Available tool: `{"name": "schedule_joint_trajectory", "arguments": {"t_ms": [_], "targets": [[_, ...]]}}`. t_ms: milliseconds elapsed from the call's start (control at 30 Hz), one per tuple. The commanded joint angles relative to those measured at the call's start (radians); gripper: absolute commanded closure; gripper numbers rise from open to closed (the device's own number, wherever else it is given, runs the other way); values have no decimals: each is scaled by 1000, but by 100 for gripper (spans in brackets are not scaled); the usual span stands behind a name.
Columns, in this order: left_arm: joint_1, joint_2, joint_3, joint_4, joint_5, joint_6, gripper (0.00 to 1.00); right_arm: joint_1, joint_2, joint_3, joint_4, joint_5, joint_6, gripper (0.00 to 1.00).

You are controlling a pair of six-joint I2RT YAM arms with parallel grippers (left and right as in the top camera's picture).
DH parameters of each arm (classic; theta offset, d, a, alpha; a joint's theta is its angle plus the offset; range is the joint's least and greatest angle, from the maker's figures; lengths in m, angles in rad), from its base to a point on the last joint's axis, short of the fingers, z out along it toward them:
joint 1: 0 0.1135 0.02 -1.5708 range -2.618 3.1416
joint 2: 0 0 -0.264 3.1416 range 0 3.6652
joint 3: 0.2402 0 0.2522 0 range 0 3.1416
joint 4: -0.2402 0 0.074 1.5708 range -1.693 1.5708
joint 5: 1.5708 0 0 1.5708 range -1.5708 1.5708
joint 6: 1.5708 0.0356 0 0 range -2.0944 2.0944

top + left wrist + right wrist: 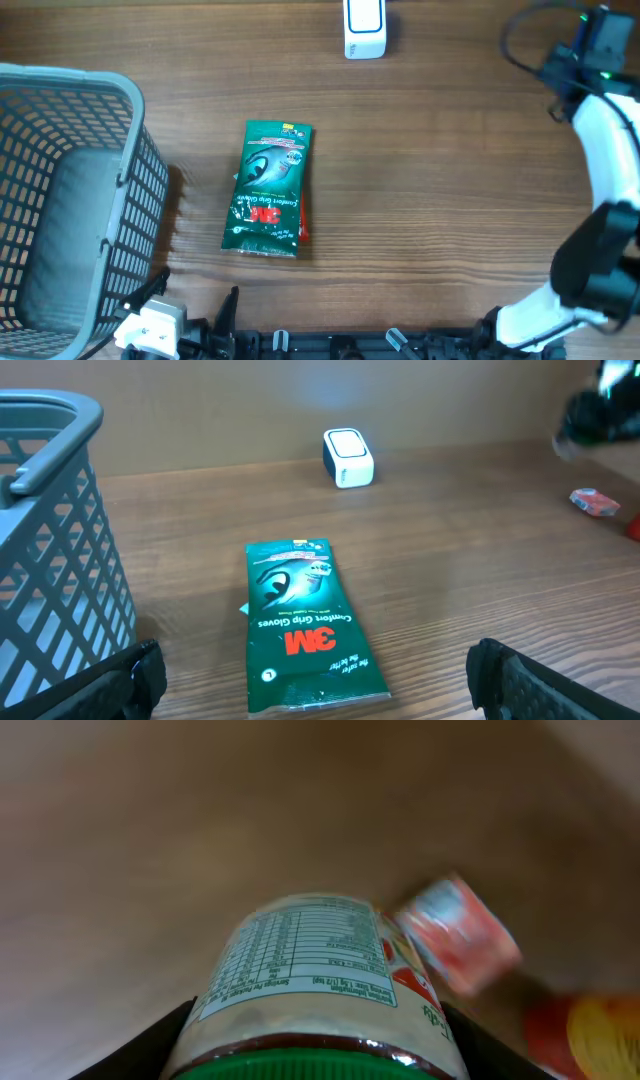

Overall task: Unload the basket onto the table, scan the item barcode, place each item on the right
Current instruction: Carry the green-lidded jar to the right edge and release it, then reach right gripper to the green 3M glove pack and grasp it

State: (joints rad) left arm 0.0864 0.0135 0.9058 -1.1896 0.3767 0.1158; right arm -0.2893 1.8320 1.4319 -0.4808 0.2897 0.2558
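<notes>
**A:** Where's the jar?

**B:** In the right pincer (320,1055). It is partly closed, with a finger on each side of the jar (310,970) near its green lid, and the printed nutrition label faces the wrist camera. That arm reaches to the far right of the table (430,180). The jar is lifted.

**A:** Anything by it?

**B:** A small red box (455,935), blurred, just beyond it.

**A:** And the scanner?

**B:** The scanner (364,28) is white and sits at the far edge, around the middle.

**A:** Left pincer?

**B:** The left pincer (315,665) is spread wide and holds nothing, at the near edge. A green glove packet (268,190) lies flat beyond it, with a grey basket (130,200) on the left.
</notes>
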Motion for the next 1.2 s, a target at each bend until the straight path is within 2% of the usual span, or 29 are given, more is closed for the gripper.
{"name": "schedule_joint_trajectory", "arguments": {"t_ms": [0,67,167,200,233,267,400,500,667,733,833,900,1033,1167], "targets": [[-4,-7,-3,2,16,11,0,-106,121,-19,5,17,148,54],[-4,-7,-3,2,16,11,0,-152,192,-19,27,17,139,49],[-4,-7,-3,2,16,11,0,-195,238,-19,32,-52,139,49],[-4,-7,-3,2,16,11,0,-200,238,-18,39,-87,140,41],[-4,-7,-3,2,16,11,0,-201,233,-6,40,-138,139,18],[-4,-7,-3,2,16,11,0,-201,226,13,32,-183,138,0],[-4,-7,-3,2,16,11,0,-199,120,144,-43,-356,144,0],[-4,-7,-3,2,16,11,0,-181,-24,235,-60,-373,144,0],[-4,-7,-3,2,16,11,0,-100,-245,240,-125,-383,183,0],[-4,-7,-3,2,16,11,0,-49,-280,240,-190,-465,232,0],[-4,-7,-3,2,16,11,0,57,-281,232,-270,-695,270,0],[-4,-7,-3,2,16,11,0,195,-256,186,-273,-906,257,0],[-4,-7,-3,2,16,11,0,443,-180,85,-314,-927,181,1],[-4,-7,-3,2,16,11,0,622,-76,-42,-297,-983,236,12]]}}
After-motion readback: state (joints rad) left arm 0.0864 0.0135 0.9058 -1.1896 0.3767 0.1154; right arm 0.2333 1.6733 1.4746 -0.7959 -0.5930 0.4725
